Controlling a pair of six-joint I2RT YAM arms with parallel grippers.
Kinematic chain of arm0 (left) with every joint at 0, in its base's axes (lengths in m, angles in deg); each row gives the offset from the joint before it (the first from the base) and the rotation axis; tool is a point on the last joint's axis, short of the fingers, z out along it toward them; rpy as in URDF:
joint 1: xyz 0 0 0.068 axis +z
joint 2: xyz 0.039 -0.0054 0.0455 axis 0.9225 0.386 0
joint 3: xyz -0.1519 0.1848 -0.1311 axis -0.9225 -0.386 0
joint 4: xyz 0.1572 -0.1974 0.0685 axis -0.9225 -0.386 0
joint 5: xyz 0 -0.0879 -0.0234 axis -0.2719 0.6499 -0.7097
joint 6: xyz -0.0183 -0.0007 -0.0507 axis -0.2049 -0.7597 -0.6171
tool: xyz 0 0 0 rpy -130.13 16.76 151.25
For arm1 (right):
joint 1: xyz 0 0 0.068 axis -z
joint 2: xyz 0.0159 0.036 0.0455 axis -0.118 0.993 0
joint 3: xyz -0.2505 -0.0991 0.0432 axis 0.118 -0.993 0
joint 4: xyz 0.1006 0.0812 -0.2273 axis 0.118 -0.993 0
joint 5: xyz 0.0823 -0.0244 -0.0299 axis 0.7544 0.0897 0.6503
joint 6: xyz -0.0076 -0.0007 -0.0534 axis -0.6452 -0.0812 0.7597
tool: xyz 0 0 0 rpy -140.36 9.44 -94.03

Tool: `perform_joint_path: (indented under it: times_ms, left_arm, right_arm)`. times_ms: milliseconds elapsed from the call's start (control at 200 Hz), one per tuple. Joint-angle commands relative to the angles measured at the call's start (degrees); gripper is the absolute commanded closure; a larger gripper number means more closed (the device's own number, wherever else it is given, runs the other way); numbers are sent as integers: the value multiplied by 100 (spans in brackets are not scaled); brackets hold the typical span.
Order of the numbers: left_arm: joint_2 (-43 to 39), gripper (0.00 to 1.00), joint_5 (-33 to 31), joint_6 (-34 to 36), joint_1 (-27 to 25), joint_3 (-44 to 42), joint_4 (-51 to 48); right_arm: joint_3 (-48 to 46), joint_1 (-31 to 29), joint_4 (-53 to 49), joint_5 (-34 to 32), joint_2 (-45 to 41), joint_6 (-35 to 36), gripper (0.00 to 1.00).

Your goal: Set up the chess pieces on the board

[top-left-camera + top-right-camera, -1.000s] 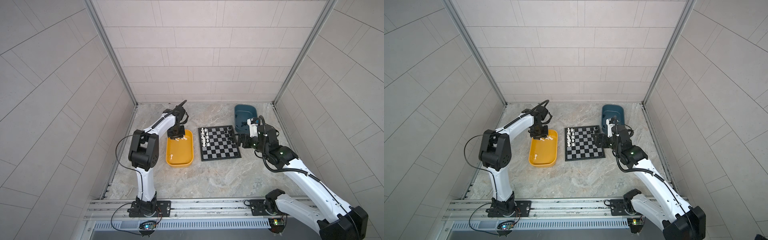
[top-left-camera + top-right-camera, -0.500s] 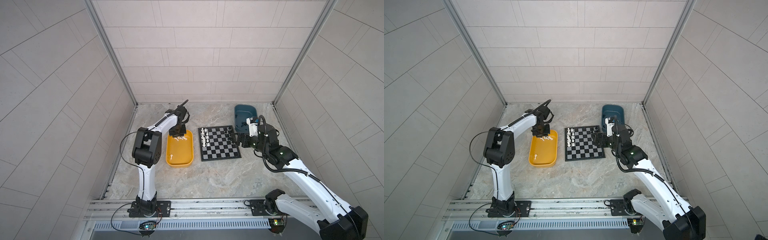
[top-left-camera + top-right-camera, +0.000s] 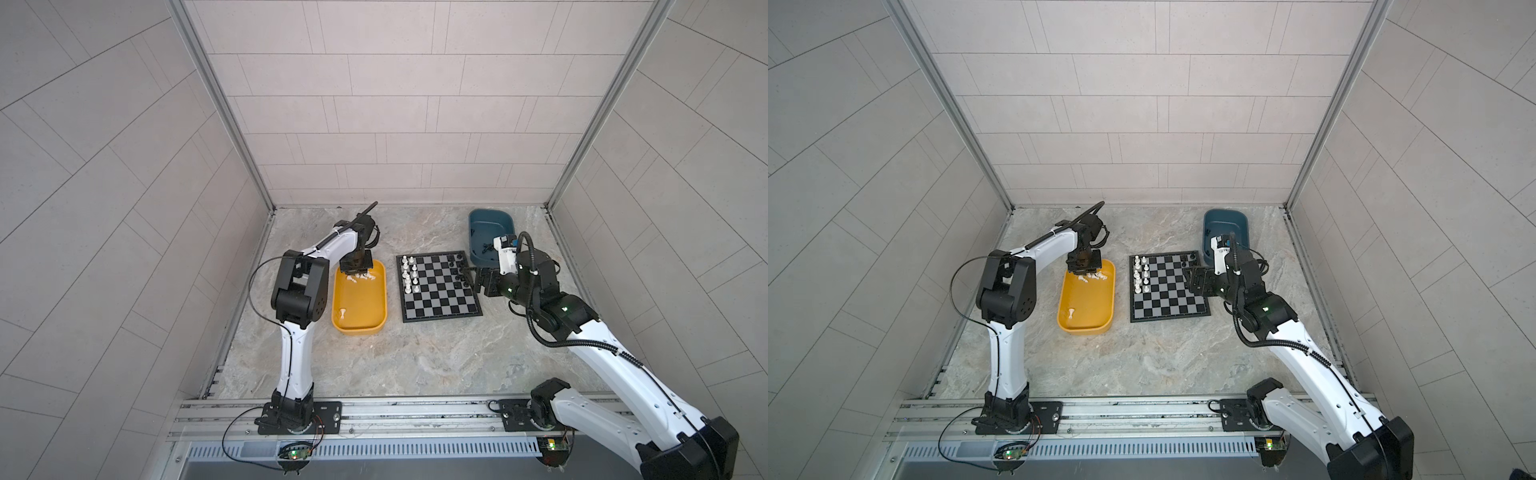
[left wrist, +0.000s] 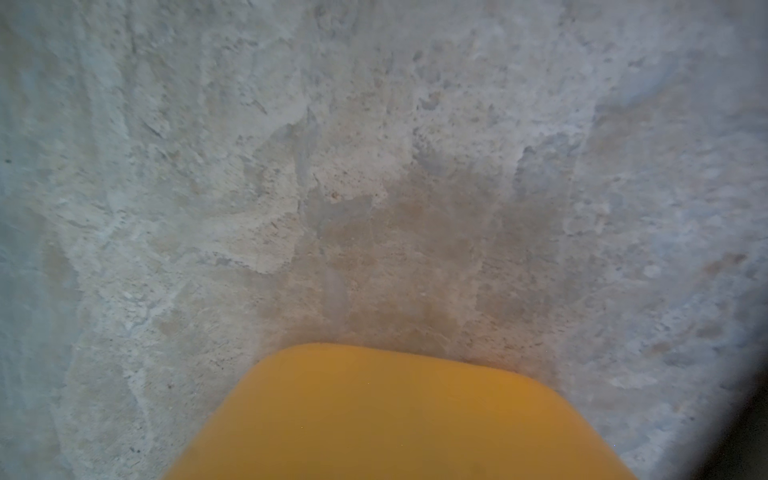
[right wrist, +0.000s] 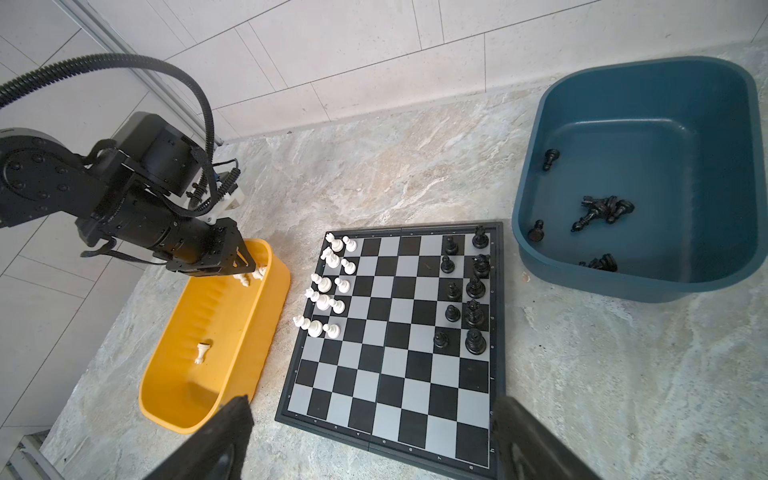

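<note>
Grey marble table [image 3: 415, 357], tiled walls all round. My left arm reaches far out with the elbow bent and the wrist pointing straight down. That puts my left claw [image 3: 356, 272] in the far end of the yellow tray [image 3: 359, 329] among the loose whites [image 3: 362, 277], and honestly I can't tell if it's gripping one. My right arm stretches low, right claw [image 5: 372, 415] spread wide at the board's [image 5: 395, 376] right edge. White pieces [image 5: 328, 286] line its left side, black pieces [image 5: 473, 286] its right.

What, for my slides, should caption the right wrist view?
Partly set board between a yellow tray of white pieces, left gripper reaching into it, and a teal tray of black pieces.
</note>
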Motion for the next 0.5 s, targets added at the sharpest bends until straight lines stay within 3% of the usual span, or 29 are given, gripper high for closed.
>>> perform_joint_path:
  times_ms: [0, 285, 495]
  left_arm:
    - [63, 77, -111, -69, 49, 150, 33]
    - [-184, 93, -69, -189, 62, -69, 97]
    - [-1398, 98, 197, 3, -33, -697, -56]
  right_arm:
    - [-21, -17, -117, -65, -117, 36, 8]
    - [32, -15, -178, -88, -171, 37, 8]
    - [155, -17, -321, -63, -249, 93, 8]
